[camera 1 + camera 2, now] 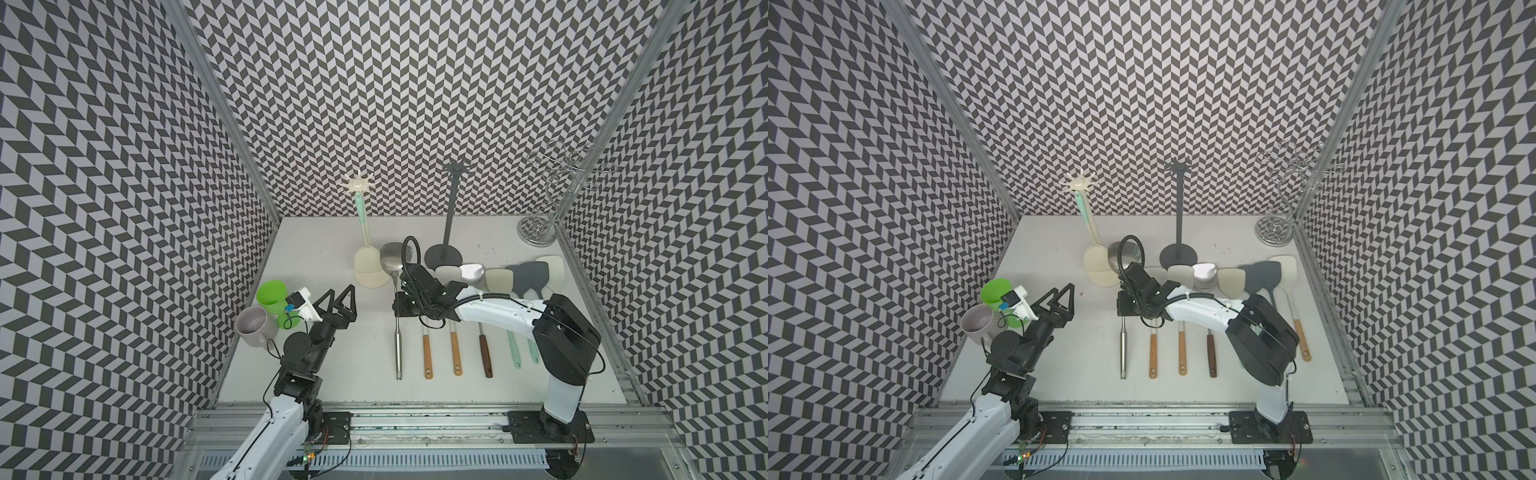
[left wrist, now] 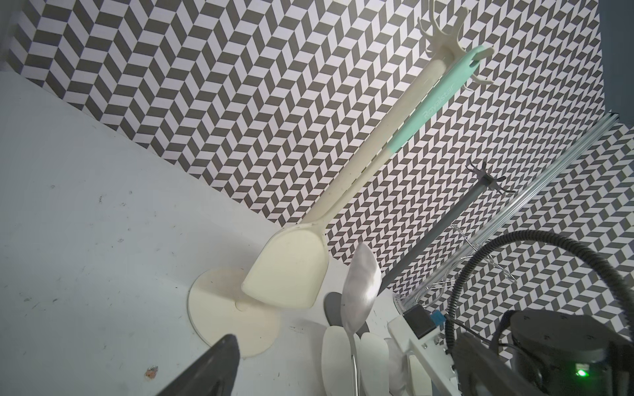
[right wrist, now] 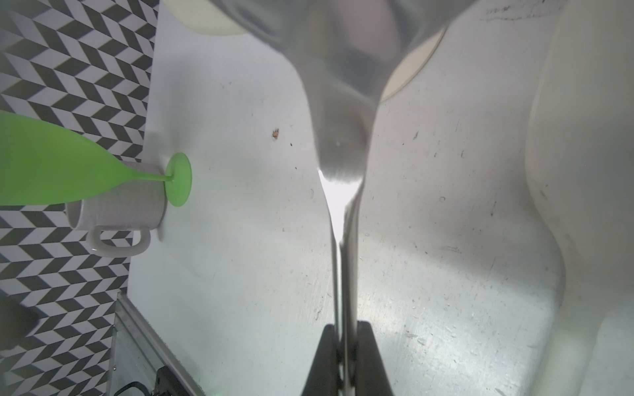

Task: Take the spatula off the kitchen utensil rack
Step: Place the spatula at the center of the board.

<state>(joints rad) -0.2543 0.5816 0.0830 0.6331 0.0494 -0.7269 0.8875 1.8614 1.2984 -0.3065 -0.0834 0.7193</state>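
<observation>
My right gripper [image 3: 345, 346] is pinching the thin stem of the shiny steel spatula [image 1: 398, 347], pressed tight on both sides. This spatula is already off the rack. It is down by the white worktop [image 1: 324, 249], with its smooth rounded blade just beside the round foot of the cream plastic rack with little hooks on top [image 1: 357, 185].

I think I am at the putting-down step. Next I need to go low and slow and then let go, so the hard, slippery metal does not clatter or roll (I cannot tell if it touches the worktop yet). It lines up with the row of wooden-handled spatulas [image 1: 428, 357] lying flat.

A cream spatula with a mint-green handle [image 2: 288, 271] hangs on the rack. My left gripper [image 1: 341, 291] is spread wide and holds nothing.
</observation>
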